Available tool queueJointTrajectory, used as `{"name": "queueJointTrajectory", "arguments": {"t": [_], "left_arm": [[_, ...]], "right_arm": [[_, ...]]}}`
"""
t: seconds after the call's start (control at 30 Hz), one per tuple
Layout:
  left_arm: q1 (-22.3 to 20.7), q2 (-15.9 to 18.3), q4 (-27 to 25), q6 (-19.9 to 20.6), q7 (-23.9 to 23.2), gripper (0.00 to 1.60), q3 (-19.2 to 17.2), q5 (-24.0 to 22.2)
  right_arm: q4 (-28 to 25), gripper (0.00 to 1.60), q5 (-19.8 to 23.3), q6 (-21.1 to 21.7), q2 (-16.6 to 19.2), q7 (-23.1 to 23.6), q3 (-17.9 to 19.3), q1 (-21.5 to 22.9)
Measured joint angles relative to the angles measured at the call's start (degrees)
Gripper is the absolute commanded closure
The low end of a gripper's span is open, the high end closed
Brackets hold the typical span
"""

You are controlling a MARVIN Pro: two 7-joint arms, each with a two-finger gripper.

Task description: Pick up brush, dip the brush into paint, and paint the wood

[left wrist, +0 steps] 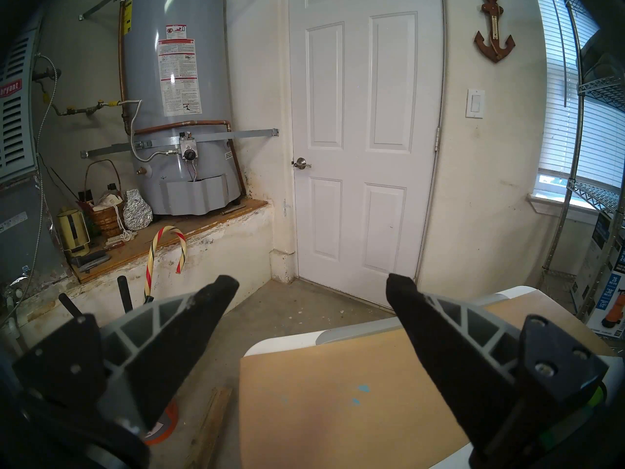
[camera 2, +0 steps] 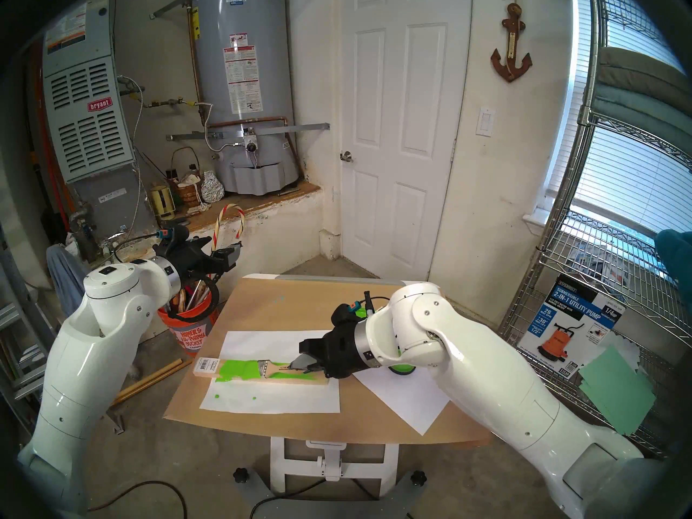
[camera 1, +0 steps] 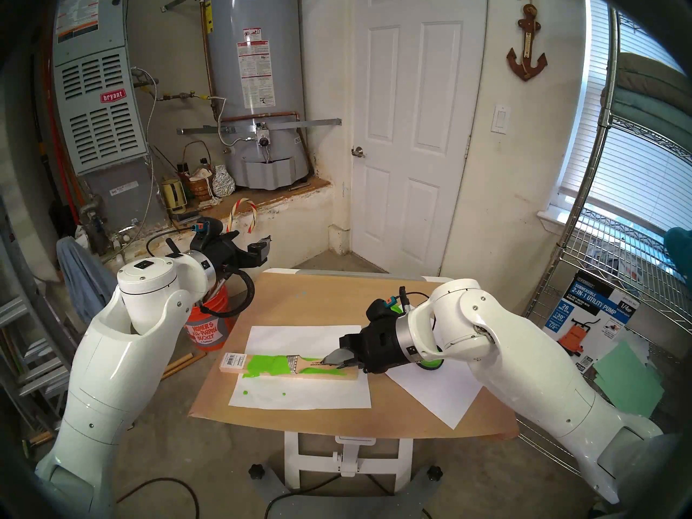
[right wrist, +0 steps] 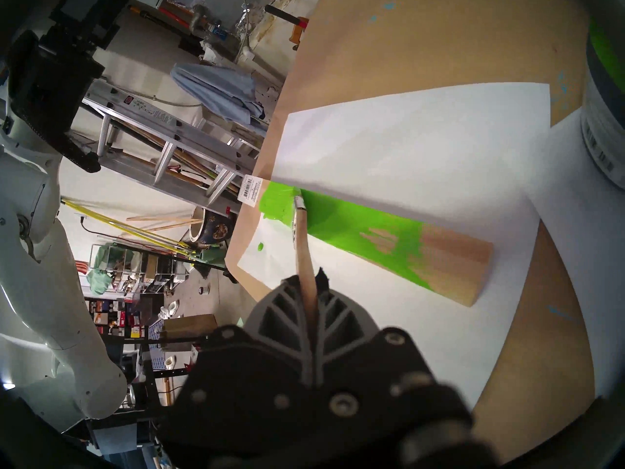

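Board (camera 1: 288, 370) is mostly green; your right gripper (camera 1: 339, 361), clamped on the brush (camera 1: 299, 364), must coat the bare end. Left gripper (left wrist: 311, 289) idles, spread.

A cream-walled utility room with a bare concrete floor (camera 1: 337, 261) holds a tall grey water heater (camera 1: 254, 76), a white six-panel door (camera 1: 412, 113), a blind-covered daylit window (camera 1: 636, 162) and chrome wire shelving (camera 1: 614, 245).

The long pale wooden board (camera 1: 288, 370) shows bare matt grain at its 3 o'clock end — wet, glossy lime-green paint (camera 1: 267, 364) coats the rest. The small brush (camera 1: 299, 364) has a wooden handle and shiny silver metal ferrule — smooth white paper sheet (camera 1: 299, 394) beneath, on matt brown kraft-paper table cover (camera 1: 337, 293).
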Motion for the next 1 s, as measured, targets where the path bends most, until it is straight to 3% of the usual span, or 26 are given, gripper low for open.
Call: {"name": "queueJointTrajectory", "arguments": {"t": [1.0], "left_arm": [[0.00,0.00,0.00,0.00,0.00,0.00,0.00,0.00]], "right_arm": [[-2.12,1.60,2.08,1.09,5.73,0.45,2.56,-1.97]]}}
